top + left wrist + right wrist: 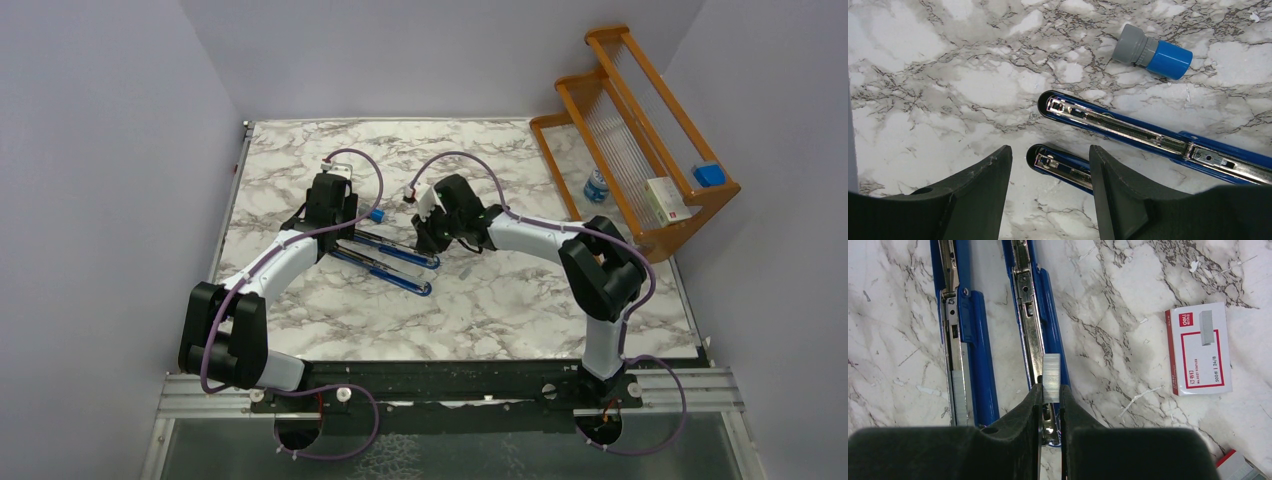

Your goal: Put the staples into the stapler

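Top external view: both arms reach from the near edge toward the middle of the marbled surface (520, 300). The left arm folds at its elbow by the near left corner, and its forearm slants up and right to the left tool (330, 225). The right arm rises from its base, bends at a dark elbow near the right edge, and stretches left to the right tool (430, 238). Both tools point down at the two blue staplers (385, 260), which lie swung open as two long bars around the middle of the surface. A blue-capped cylinder (377, 214) sits just beyond them. A wooden rack (640, 150) stands at the far right corner.

Left wrist view: the left tool (1048, 155) stands open and holds nothing. Its dark fingers (983, 190) straddle the rounded end of the nearer stapler bar; whether either one touches it I cannot tell. The other bar lies beyond, its metal channel facing up.

Right wrist view: the right tool (1050, 390) is pinched closed on a strip of staples (1051, 375), held upright directly over the metal rail of the right-hand bar. Whether the strip touches the rail I cannot tell. A staple box (1200, 350), white with a red label, lies flat on the surface well to the right.
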`<action>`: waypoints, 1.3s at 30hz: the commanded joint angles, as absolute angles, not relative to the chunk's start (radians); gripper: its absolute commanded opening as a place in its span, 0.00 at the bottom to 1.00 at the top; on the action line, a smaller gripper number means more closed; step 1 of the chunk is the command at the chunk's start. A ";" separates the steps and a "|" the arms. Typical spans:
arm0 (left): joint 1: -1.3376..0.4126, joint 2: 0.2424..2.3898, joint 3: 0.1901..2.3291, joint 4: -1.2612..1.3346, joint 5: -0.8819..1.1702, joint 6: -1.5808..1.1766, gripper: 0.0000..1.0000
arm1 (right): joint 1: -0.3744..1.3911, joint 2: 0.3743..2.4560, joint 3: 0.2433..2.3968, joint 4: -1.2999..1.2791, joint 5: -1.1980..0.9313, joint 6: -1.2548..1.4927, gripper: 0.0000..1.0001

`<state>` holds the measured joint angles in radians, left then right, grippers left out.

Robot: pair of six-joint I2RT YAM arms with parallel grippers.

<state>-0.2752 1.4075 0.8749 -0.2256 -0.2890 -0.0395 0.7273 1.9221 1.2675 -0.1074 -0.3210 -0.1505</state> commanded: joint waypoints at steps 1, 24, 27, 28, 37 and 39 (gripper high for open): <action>-0.278 1.394 0.904 -0.215 -0.298 -0.030 0.61 | 0.733 1.859 1.232 -0.023 -0.374 -0.166 0.01; -0.278 1.391 0.903 -0.215 -0.299 -0.029 0.61 | 0.762 1.907 1.254 -0.039 -0.309 -0.177 0.01; -0.278 1.391 0.902 -0.215 -0.299 -0.028 0.61 | 0.762 1.908 1.254 -0.037 -0.297 -0.175 0.01; -0.277 1.391 0.902 -0.215 -0.299 -0.028 0.61 | 0.762 1.910 1.256 -0.039 -0.295 -0.175 0.01; -0.278 1.391 0.903 -0.216 -0.299 -0.029 0.61 | 0.762 1.925 1.262 -0.049 -0.299 -0.177 0.01; -0.278 1.391 0.902 -0.216 -0.299 -0.029 0.61 | 0.762 1.928 1.264 -0.052 -0.297 -0.177 0.01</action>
<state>-0.2752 1.4075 0.8749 -0.2256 -0.2890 -0.0395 0.7547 1.9049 1.2354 -0.0475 -0.3180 -0.1802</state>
